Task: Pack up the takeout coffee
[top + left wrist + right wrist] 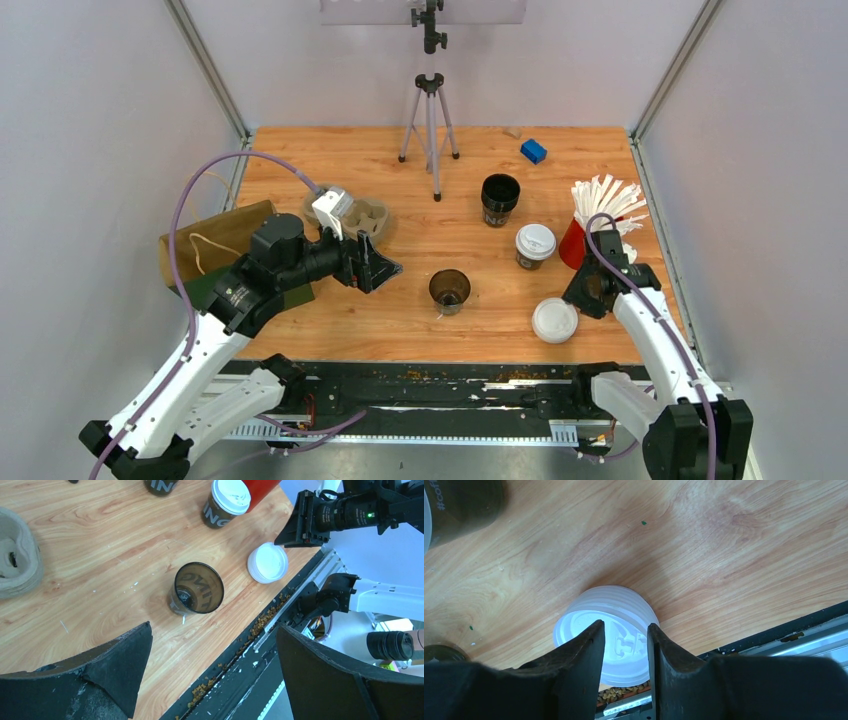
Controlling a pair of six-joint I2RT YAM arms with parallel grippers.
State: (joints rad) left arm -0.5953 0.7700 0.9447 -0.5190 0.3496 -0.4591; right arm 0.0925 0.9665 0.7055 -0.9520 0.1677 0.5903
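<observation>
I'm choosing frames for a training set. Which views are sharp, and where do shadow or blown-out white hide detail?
Top external: evenly lit, sharp, soft shadows. Left wrist: the open cup is crisp, but the left hand is a dark, low-detail foreground. Right wrist: the loose lid is washed out, its relief faint, and the right hand over it is dark and slightly soft.
</observation>
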